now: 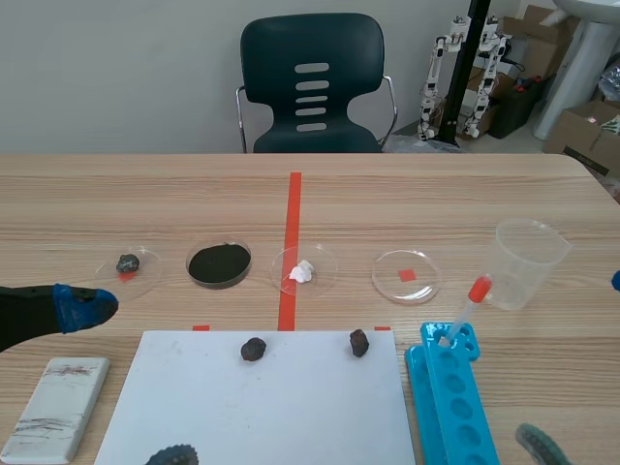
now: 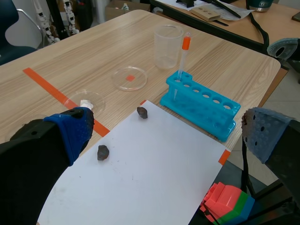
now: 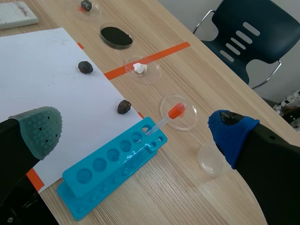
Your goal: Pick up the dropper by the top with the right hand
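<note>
Right hand (image 3: 135, 133) spread open, dropper (image 3: 161, 123) leaning in blue rack (image 3: 101, 171) ahead, cup (image 3: 212, 160) just beside.

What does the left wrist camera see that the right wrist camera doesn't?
Only the left wrist view shows the red, green and blue blocks. The right wrist view shows the black powder dish and the grey slab. Both show the dropper standing in the blue rack, the cup and the white paper.
</note>
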Robot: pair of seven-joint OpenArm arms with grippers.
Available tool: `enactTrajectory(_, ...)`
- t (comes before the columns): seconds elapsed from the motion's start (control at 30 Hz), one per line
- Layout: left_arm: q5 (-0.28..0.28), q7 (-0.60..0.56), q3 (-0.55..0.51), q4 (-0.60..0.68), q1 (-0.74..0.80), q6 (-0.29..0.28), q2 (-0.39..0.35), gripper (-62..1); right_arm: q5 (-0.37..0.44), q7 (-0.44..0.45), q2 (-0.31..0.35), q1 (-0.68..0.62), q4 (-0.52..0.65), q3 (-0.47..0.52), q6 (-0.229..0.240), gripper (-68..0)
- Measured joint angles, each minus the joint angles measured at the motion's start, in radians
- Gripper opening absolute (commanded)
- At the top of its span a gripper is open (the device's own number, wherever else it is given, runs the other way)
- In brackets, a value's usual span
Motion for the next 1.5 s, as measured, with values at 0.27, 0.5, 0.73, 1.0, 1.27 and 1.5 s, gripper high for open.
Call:
enactTrajectory(0.27, 0.000, 0.000, 0.000, 0.000, 0.000, 0.000, 0.000, 1.4, 0.000, -0.008, 0.000, 0.000, 0.000, 0.000, 0.000, 0.4)
enactTrajectory(0.5, 0.000, 0.000, 0.000, 0.000, 0.000, 0.000, 0.000, 1.4, 0.000, -0.008, 0.000, 0.000, 0.000, 0.000, 0.000, 0.4)
enactTrajectory(0.73, 0.000, 0.000, 0.000, 0.000, 0.000, 0.000, 0.000, 1.4, 0.000, -0.008, 0.000, 0.000, 0.000, 0.000, 0.000, 0.4)
enactTrajectory(1.0, 0.000, 0.000, 0.000, 0.000, 0.000, 0.000, 0.000, 1.4, 0.000, -0.016, 0.000, 0.000, 0.000, 0.000, 0.000, 0.4)
enactTrajectory(1.27, 0.000, 0.000, 0.000, 0.000, 0.000, 0.000, 0.000, 1.4, 0.056, -0.030, -0.003, 0.068, -0.069, -0.018, 0.000, 0.4)
enactTrajectory(1.5, 0.000, 0.000, 0.000, 0.000, 0.000, 0.000, 0.000, 1.4, 0.067, -0.037, -0.003, 0.293, -0.309, -0.136, 0.000, 0.4)
